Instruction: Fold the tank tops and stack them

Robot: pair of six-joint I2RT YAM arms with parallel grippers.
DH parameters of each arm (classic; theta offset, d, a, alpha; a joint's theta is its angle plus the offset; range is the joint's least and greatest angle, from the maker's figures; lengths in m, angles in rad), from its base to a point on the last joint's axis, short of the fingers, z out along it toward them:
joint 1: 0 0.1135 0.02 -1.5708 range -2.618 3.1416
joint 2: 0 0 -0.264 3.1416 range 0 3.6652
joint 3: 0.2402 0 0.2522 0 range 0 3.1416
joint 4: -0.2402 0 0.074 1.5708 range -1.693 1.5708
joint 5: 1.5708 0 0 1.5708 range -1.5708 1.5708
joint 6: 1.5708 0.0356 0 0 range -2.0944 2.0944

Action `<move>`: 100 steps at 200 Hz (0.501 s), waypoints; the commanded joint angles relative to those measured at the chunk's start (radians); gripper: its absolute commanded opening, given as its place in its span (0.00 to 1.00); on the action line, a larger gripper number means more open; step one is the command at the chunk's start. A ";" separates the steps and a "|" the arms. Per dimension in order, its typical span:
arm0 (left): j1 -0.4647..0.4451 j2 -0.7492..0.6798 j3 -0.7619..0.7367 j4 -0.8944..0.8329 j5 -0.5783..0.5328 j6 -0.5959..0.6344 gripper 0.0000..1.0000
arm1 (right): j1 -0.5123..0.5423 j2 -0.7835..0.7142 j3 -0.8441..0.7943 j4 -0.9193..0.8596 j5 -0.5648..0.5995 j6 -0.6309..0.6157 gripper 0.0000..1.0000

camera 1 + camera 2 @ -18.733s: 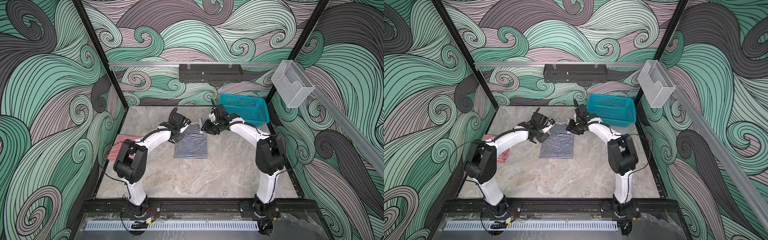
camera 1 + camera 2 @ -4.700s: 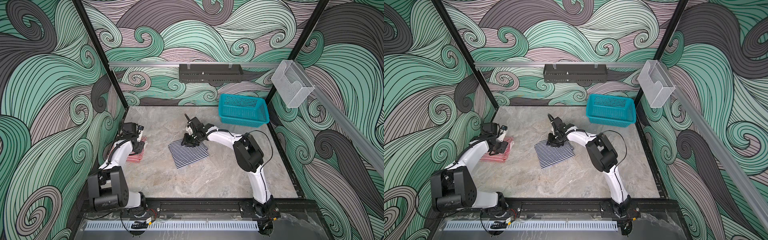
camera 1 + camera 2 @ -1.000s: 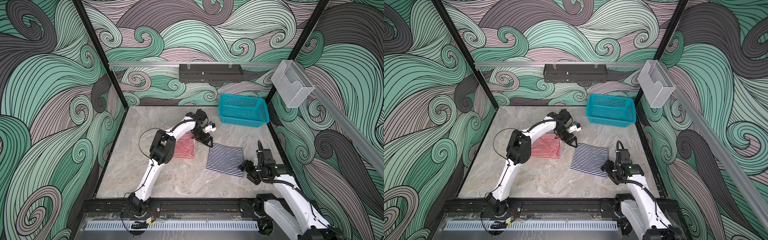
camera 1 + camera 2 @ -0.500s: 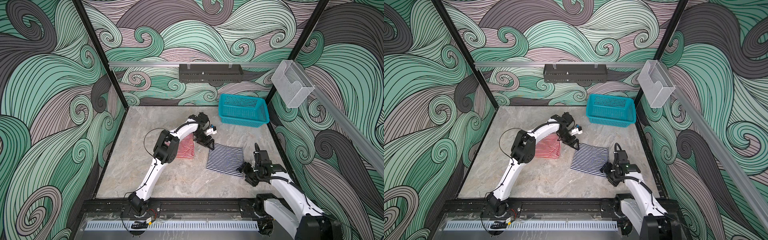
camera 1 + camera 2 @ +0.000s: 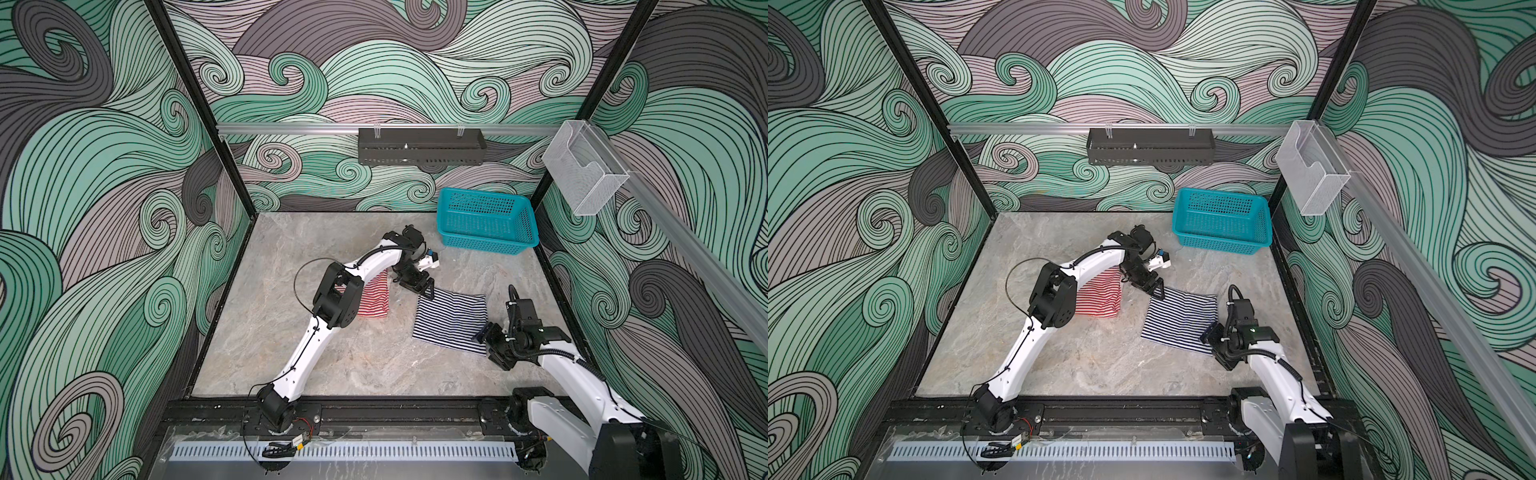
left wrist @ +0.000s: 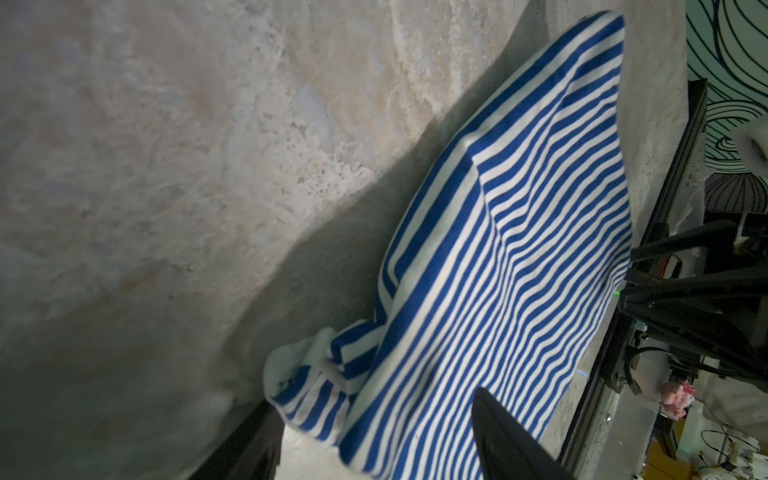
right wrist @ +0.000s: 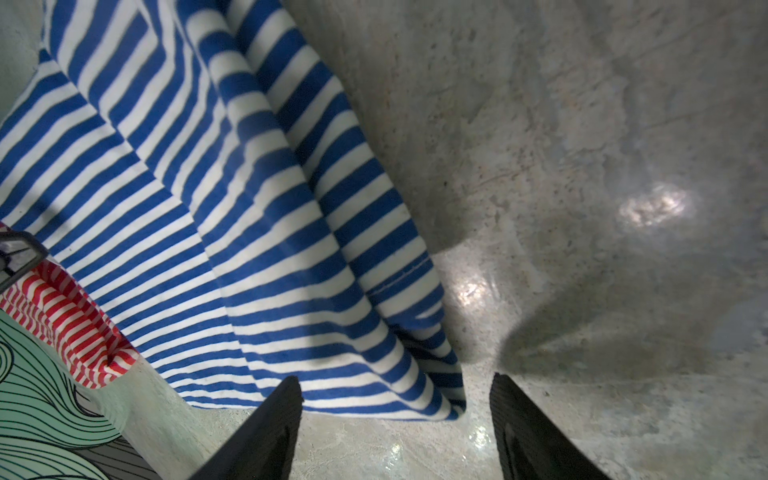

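Left wrist view: left gripper (image 6: 374,415) jaws apart, straddling corner of navy-and-white tank top (image 6: 519,257); right gripper (image 7: 395,378) jaws apart at opposite corner; top views: red-and-white tank top (image 5: 374,300) alongside, near table (image 5: 291,353) centre

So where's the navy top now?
Both top views show the navy top right of the red top, between the left gripper and the right gripper.

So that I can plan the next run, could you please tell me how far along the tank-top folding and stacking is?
Done: both tops look folded; the red-and-white top and the navy-and-white top lie side by side, apart. In hand: the left claw and right claw stand open at opposite corners of the navy one, not yet gripping. Left: stacking one on the other.
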 commanded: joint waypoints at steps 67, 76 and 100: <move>-0.016 0.060 0.014 -0.027 -0.032 -0.002 0.31 | -0.006 0.055 -0.009 0.033 0.051 0.020 0.67; -0.016 0.060 0.014 -0.026 -0.032 -0.002 0.29 | -0.006 0.060 -0.009 0.031 0.057 0.018 0.66; -0.016 0.060 0.014 -0.022 -0.039 -0.001 0.23 | -0.006 0.073 -0.011 0.040 0.068 0.019 0.63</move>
